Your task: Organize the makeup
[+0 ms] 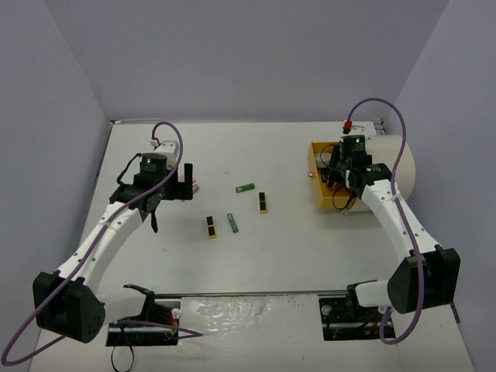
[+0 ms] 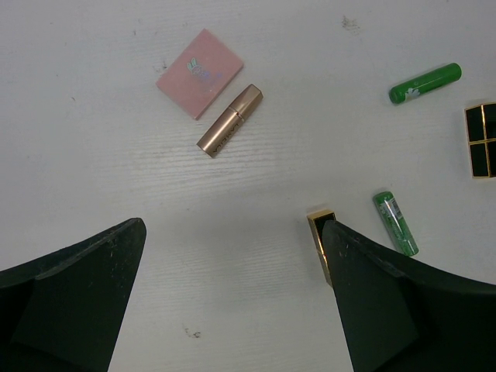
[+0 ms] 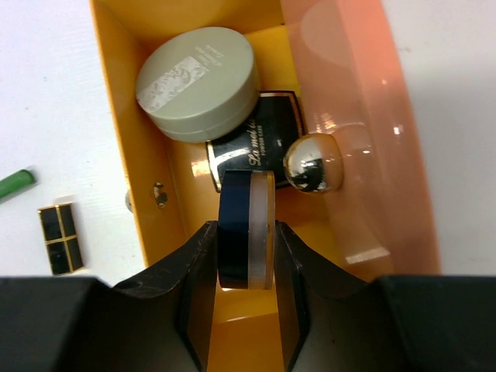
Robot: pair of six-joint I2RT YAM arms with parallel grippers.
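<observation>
Two arms, so left first: the left claw (image 2: 232,232) hangs spread wide above the tabletop (image 2: 93,155), with the pink palette (image 2: 200,73) and rose tube (image 2: 229,120) just beside each other ahead of it. Mid-tabletop you've got a near lipstick (image 1: 211,226), near green tube (image 1: 232,222), far green tube (image 1: 246,187) and far lipstick (image 1: 263,202), all apart. Over right, the right claw (image 3: 246,256) pinches a blue compact (image 3: 246,232) on edge over the open orange drawer (image 3: 124,116), near a green compact (image 3: 198,81) and black compact (image 3: 256,143).

Bright even light, soft shadows, sharp focus, glare on chrome knob (image 3: 312,163)
</observation>
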